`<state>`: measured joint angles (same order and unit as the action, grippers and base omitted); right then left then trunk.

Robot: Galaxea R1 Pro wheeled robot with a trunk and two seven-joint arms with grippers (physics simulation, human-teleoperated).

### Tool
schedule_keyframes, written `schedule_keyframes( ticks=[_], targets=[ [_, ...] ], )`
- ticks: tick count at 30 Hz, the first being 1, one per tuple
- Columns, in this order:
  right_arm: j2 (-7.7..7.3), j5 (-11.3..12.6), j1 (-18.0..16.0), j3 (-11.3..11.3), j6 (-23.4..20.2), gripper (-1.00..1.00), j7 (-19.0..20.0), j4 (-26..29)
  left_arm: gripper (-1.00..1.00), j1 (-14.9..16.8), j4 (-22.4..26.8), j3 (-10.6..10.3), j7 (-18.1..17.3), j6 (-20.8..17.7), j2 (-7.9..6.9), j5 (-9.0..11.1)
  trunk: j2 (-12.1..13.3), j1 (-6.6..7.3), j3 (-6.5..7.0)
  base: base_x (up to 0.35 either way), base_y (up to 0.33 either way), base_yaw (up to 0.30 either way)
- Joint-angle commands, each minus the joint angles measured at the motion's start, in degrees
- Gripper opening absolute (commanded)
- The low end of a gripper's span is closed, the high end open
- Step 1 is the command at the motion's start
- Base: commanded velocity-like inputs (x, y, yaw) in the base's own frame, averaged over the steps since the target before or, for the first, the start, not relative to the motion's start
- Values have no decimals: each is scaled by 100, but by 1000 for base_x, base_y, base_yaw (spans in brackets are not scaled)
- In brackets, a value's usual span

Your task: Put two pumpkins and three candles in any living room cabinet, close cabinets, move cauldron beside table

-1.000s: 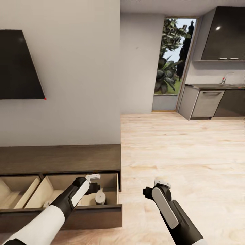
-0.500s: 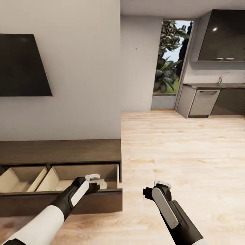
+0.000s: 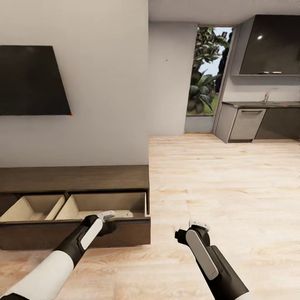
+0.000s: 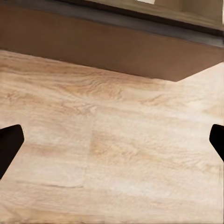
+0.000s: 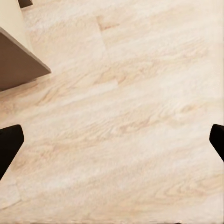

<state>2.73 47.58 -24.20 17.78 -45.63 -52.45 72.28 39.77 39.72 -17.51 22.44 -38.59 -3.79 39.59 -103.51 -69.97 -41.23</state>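
The long, low dark-brown cabinet (image 3: 75, 178) stands against the wall at the left, with its two drawers pulled out. Their pale insides (image 3: 104, 205) show above the dark drawer front (image 3: 50, 234). My left gripper (image 3: 111, 227) hangs open at the top edge of the right drawer's front. The left wrist view has that front (image 4: 116, 46) beyond the wide-apart fingers (image 4: 9, 145). My right gripper (image 3: 183, 234) hangs open over bare wooden floor, right of the cabinet's corner (image 5: 18, 65). A pale sliver shows beside my left gripper; it is part of a candle. Pumpkins, cauldron and table are out of view.
A dark TV (image 3: 31, 81) hangs on the wall above the cabinet. Light wooden floor (image 3: 225, 183) runs to the right and back to a glass door (image 3: 206, 75) and grey kitchen cupboards (image 3: 246, 123).
The whole view has shifted, so the camera has moved; the cabinet looks farther off. My left gripper has come from over the drawer's inside to its front edge. The candle seen there earlier still shows in part.
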Motion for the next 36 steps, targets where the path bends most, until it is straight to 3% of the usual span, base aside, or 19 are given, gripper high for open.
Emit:
schedule_keyframes(
  ticks=[1,11,36],
  targets=[
    [0,50,-5,6,-16,100,-59,6,100,4,13,-12,52,-7,-8,60,-3,4,-6,-293,131,0],
    [0,50,-5,6,-16,100,-56,6,100,4,18,36,43,-8,-10,59,-3,4,-6,-212,209,0],
    [0,50,-5,6,-7,100,-55,6,100,4,10,28,34,0,-8,49,-3,4,-6,-5,290,0]
  ],
)
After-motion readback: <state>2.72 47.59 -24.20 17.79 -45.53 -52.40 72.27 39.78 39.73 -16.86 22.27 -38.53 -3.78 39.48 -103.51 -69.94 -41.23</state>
